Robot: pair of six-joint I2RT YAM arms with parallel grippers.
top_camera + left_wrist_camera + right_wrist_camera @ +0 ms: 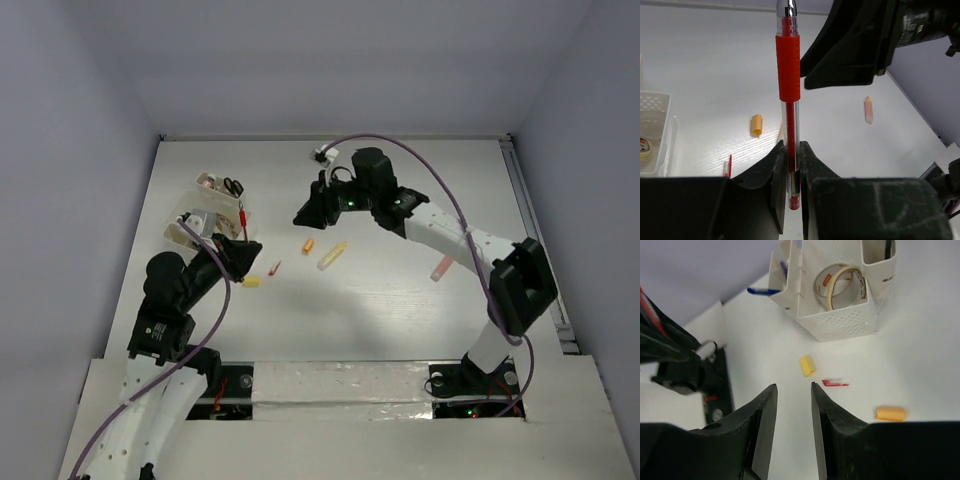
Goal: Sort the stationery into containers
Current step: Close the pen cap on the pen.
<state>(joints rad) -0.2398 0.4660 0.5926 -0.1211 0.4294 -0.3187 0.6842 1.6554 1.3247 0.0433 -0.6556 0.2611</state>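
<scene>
A white, faintly wood-grained table (400,300) fills the booth. Plain pale grey walls (350,60) close it on three sides, evenly lit.

The divided box (205,205) sits far left on the table (400,300), tape rolls (840,285) in a middle compartment, scissors (233,186) seemingly in the farthest. Just right of it, the left gripper (244,248) pinches a pen (243,222). The right gripper (302,214) hangs further right, apart. Before them lie a stub (251,281) and a sliver (275,268)
</scene>
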